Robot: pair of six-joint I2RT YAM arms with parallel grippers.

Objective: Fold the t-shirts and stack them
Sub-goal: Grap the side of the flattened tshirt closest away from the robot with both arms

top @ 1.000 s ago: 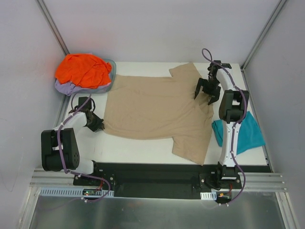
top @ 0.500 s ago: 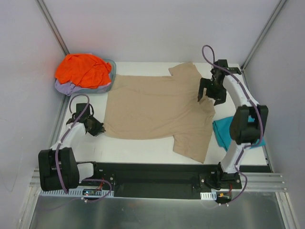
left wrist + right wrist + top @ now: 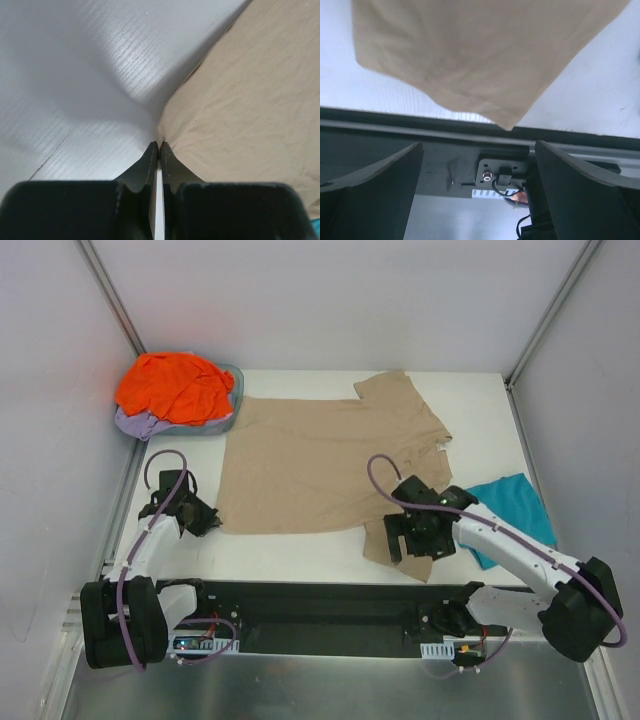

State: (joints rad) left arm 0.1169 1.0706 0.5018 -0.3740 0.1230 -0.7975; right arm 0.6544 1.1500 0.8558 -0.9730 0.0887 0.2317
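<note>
My left gripper (image 3: 203, 516) is pressed together on the tan shirt (image 3: 320, 460) at its corner, about 8 o'clock on the table (image 3: 480, 410). In the left wrist view the fingers (image 3: 150, 162) pinch the hem. My right gripper (image 3: 415, 540) stands wide apart over the near sleeve at 5 o'clock and holds nothing; whether it touches the cloth I cannot tell. The teal shirt (image 3: 515, 502) at 3 o'clock is partly hidden behind the right arm. The orange shirt (image 3: 175, 385) covers most of the lavender shirt (image 3: 135, 423) in the basin (image 3: 232, 390) at 10 o'clock. Half a second ago the right gripper was at 1 o'clock, by the far sleeve.
</note>
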